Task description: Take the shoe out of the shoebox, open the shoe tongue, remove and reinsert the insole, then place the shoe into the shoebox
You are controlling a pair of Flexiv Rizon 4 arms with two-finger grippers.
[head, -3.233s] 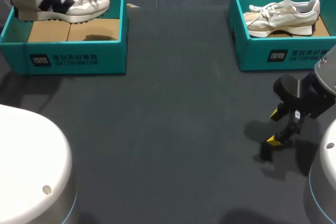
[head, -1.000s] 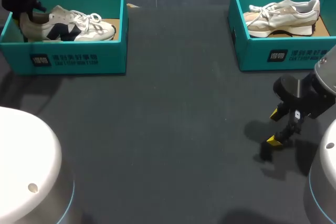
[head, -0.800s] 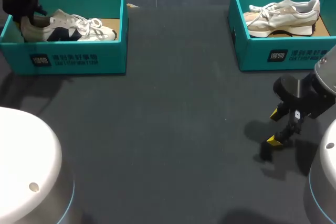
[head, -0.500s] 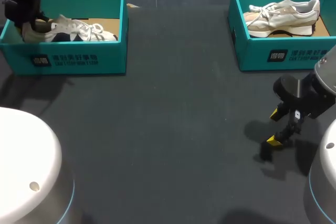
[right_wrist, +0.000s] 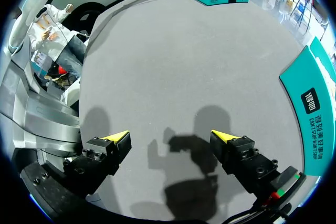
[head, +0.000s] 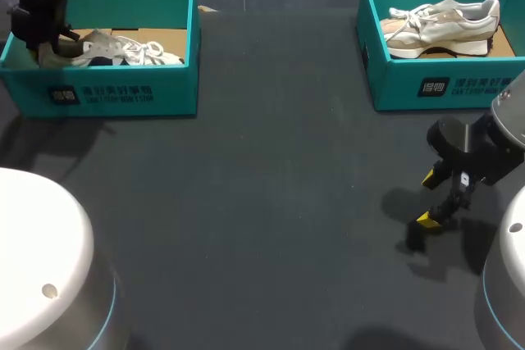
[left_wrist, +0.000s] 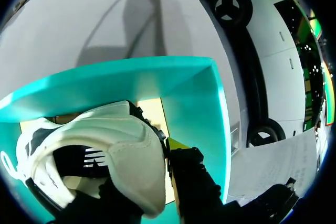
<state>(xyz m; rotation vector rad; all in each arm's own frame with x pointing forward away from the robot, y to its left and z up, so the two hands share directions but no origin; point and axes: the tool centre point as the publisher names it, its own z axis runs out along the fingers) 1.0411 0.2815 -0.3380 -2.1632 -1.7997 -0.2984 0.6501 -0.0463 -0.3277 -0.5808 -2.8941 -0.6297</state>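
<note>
The left shoebox (head: 115, 92) is smooth, matt teal card with a plain brown cardboard floor. Its shoe (head: 123, 48) shows white mesh cloth and suede-like panels. The table (head: 271, 202) is dark, matt, finely grained.

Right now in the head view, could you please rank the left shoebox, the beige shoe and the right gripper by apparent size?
1. left shoebox
2. beige shoe
3. right gripper, smallest though nearer the camera

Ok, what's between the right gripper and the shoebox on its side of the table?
Nothing: the head view shows only bare dark table between the right gripper and the right shoebox's front wall; the right wrist view agrees.
</note>
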